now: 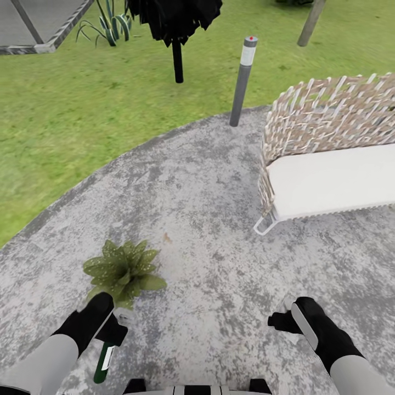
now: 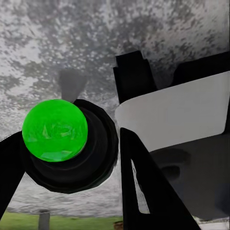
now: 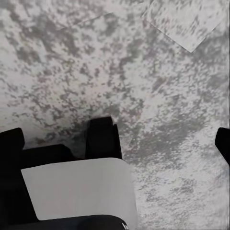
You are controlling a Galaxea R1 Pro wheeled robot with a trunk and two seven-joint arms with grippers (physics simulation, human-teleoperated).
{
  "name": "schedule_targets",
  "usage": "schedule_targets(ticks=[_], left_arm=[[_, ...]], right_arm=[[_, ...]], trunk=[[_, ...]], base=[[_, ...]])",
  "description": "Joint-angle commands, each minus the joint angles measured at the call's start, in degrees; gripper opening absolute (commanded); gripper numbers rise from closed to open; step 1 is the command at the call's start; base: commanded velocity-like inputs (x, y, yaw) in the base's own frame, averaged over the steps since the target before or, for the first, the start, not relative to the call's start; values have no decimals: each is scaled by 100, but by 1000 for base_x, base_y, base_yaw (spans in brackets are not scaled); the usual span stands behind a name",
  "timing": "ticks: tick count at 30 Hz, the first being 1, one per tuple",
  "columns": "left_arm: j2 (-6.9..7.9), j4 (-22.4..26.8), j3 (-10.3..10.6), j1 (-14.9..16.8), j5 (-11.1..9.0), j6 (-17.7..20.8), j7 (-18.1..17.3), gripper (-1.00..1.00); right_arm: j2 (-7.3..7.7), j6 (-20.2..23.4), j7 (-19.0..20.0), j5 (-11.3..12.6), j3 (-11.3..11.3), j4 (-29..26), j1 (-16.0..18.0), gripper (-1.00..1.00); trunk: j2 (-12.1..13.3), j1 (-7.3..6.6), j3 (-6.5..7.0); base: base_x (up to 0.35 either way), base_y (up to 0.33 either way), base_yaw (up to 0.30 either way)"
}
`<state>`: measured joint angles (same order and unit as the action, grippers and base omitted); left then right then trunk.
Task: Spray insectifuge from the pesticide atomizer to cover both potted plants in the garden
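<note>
My left gripper (image 1: 109, 331) is shut on the pesticide atomizer (image 1: 102, 360), a slim dark green bottle with a white label, hanging low at the bottom left of the head view. In the left wrist view the atomizer (image 2: 55, 130) is seen end-on as a bright green disc in a black collar, between dark fingers (image 2: 143, 187). One potted plant (image 1: 124, 271), a rosette of speckled leaves, stands on the stone patio (image 1: 197, 181) just ahead of that gripper. My right gripper (image 1: 285, 321) hangs open and empty above bare stone; one fingertip (image 3: 224, 143) shows at each side edge of the right wrist view.
A wicker seat (image 1: 329, 115) with a white cushion (image 1: 334, 178) stands to the right. A grey bollard lamp (image 1: 242, 82) stands at the patio edge, with lawn (image 1: 82, 109), a black post (image 1: 177, 60) and a striped agave (image 1: 107, 27) beyond. My white base (image 2: 177, 115) lies below.
</note>
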<state>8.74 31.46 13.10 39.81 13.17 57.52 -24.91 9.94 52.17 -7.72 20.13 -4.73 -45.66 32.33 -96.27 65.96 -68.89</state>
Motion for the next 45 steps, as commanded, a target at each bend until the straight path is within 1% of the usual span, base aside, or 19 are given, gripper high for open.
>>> schedule_targets(ticks=[1, 5, 12, 18, 19, 20, 21, 22, 24, 26, 30, 34, 40, 45], left_arm=[[5, 10, 26, 2, 62, 13, -58, -100], [5, 16, 25, -4, 55, 13, -58, -100], [1, 19, 25, -8, 54, 13, -58, -100], [-3, 34, 24, -8, 49, 13, -58, -100], [-23, 39, 28, -3, 49, 13, -58, -100], [-101, 45, 33, 5, 54, 13, -58, -100], [-248, 50, 39, 38, 62, 13, -58, -100], [-456, 52, 51, 136, 95, 13, -58, -100], [-611, 53, 57, 223, 108, 13, -58, -100], [-701, 53, 60, 312, 112, 13, -57, -100], [-731, 54, 55, 431, 107, 13, -58, -100], [-731, 59, 48, 497, 107, 13, -57, -100], [-725, 54, 43, 723, 106, 22, -49, -100], [-725, 54, 43, 811, 107, 22, -49, -100]], right_arm=[[8, 12, -54, 61, -29, -5, 2, 100], [8, 12, -54, 61, -28, -5, 2, 100], [8, 12, -54, 61, -28, -5, 2, 100], [8, 12, -54, 61, -28, -4, 2, 100], [4, 12, -54, 61, -28, -4, 2, 100], [2, 12, -54, 61, -28, -4, 2, 100], [0, 12, -54, 61, -31, -4, 2, 100], [0, 12, -54, 61, -32, -4, 2, 100], [0, 12, -54, 61, -33, -4, 2, 100], [0, 12, -54, 61, -36, -4, 2, 100], [-1, 12, -54, 61, -37, -4, 2, 100], [-1, 13, -54, 61, -33, -4, 2, 100], [0, 12, -54, 61, -30, -4, 2, 100], [-1, 12, -54, 61, -36, -4, 2, 100]], trunk=[[-2, 0, -3], [-2, 0, -3], [-2, 0, -3], [-2, 0, -3], [-2, 0, -3], [-2, 0, -3], [-2, 0, -3], [-2, 0, -3], [-2, 0, -3], [-2, 0, -3], [-2, 0, -3], [-2, 0, -3], [-2, 0, -3], [-2, 0, -3]], base=[[29, -264, 224], [8, -185, 250], [-1, -20, 250], [-111, -193, 50], [-58, -94, 4], [-29, -48, 2], [-12, -20, 1], [-4, -6, 0], [-2, -3, 0], [0, -1, 0], [0, 0, 0], [0, 0, 0], [0, 0, 0], [0, 0, 0]])
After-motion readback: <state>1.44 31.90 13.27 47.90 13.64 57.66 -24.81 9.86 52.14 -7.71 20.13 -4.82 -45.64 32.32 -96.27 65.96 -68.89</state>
